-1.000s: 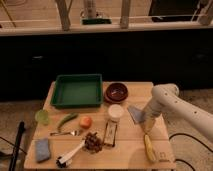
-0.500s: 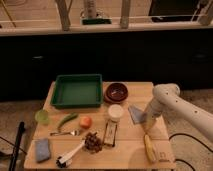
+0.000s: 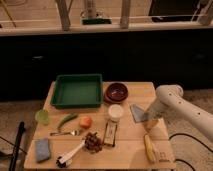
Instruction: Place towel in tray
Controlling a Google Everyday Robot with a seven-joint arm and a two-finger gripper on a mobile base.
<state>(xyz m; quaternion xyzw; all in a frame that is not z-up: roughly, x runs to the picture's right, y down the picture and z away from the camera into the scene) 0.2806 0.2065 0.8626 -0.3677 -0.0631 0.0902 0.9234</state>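
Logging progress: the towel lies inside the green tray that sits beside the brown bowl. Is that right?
No. In the camera view the towel lies on the table by the gripper, outside the green tray. The brown bowl is beside the tray.

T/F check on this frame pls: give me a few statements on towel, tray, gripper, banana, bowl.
1. The towel lies in the green tray. False: the grey towel lies on the table right of the white cup, outside the green tray.
2. The gripper is over the table's right side, next to the towel. True.
3. The banana is in the dark red bowl. False: the banana lies near the table's front right corner, and the dark red bowl holds no banana.
4. The dark red bowl sits just right of the green tray. True.
5. A blue sponge lies at the front left corner. True.
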